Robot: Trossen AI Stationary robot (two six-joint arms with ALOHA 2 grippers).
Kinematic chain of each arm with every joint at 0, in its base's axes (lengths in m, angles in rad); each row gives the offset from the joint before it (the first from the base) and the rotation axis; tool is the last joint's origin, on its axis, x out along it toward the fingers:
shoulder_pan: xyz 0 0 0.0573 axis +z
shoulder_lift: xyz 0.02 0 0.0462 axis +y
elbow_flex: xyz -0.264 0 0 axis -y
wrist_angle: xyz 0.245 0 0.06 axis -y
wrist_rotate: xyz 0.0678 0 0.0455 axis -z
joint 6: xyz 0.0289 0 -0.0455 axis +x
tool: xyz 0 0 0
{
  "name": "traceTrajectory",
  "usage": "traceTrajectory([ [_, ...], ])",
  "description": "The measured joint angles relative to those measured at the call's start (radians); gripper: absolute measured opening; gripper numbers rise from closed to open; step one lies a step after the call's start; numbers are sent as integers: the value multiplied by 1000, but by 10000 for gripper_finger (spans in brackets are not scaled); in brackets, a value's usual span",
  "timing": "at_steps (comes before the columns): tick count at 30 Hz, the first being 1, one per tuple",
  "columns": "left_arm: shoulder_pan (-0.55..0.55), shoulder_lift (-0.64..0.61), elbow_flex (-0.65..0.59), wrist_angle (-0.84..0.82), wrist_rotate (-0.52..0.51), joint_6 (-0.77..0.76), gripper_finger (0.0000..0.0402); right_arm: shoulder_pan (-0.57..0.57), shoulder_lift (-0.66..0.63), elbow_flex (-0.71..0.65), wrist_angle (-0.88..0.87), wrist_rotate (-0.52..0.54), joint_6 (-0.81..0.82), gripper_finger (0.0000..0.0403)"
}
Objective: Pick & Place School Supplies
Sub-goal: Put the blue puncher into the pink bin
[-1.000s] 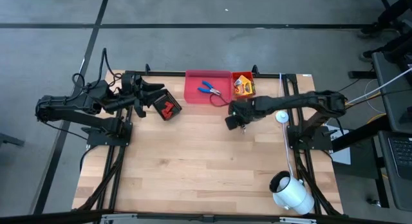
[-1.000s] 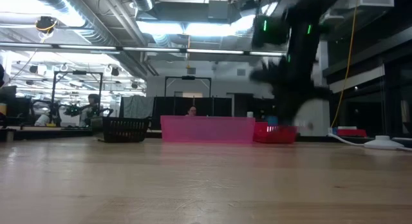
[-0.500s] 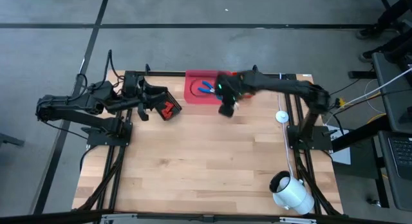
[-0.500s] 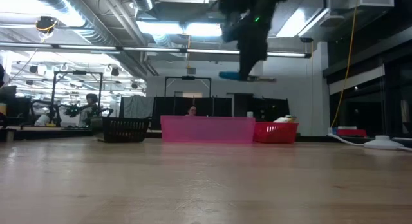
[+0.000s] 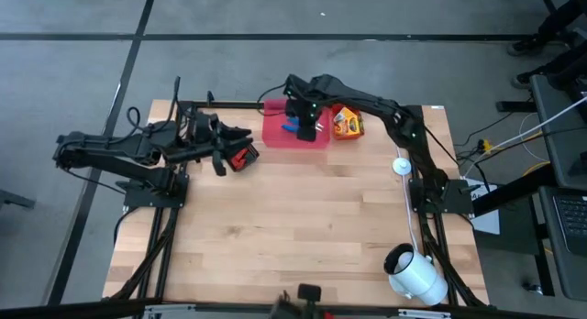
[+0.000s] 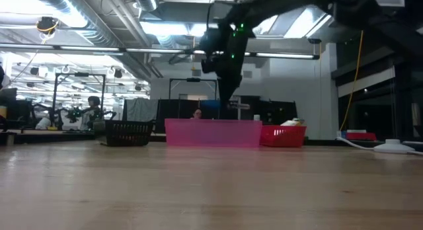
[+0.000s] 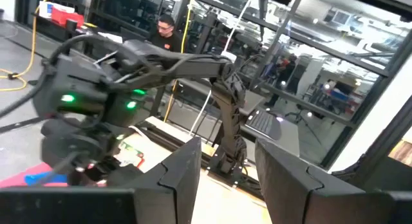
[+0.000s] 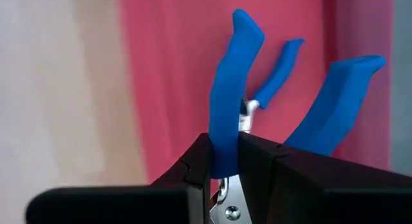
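We judge the placing step to be in hand: the right pincer (image 5: 305, 117) hangs over the pink bin (image 5: 275, 134) at the worktop's far edge, pinching a blue-handled tool (image 8: 226, 114) by one handle. A second blue-handled tool (image 8: 278, 73) lies in the bin beneath. The next move calls for spreading the fingers so the tool drops inside. The left pincer (image 7: 225, 163), spread, waits by the black bin (image 5: 240, 156) near the far left corner. One second ago the right pincer was nearer the worktop's middle; half a second ago, beside the pink bin.

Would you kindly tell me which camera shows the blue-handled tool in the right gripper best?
The right wrist view: the blue-handled tool fills it, pinched between the right gripper fingers. The high and low views show only a blue speck; the left wrist view a blue sliver.
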Motion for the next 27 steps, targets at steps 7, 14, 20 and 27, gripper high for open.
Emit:
traceTrajectory([
  [7,-30,21,0,26,-54,-14,143,-62,63,2,36,-42,26,49],
  [14,-30,26,0,28,-68,-35,143,-68,105,2,77,-80,26,49],
  [20,-30,26,0,50,-73,-36,143,-68,139,1,87,-102,26,49],
  [27,-30,26,0,50,-73,-52,143,-71,143,1,113,-158,54,52],
])
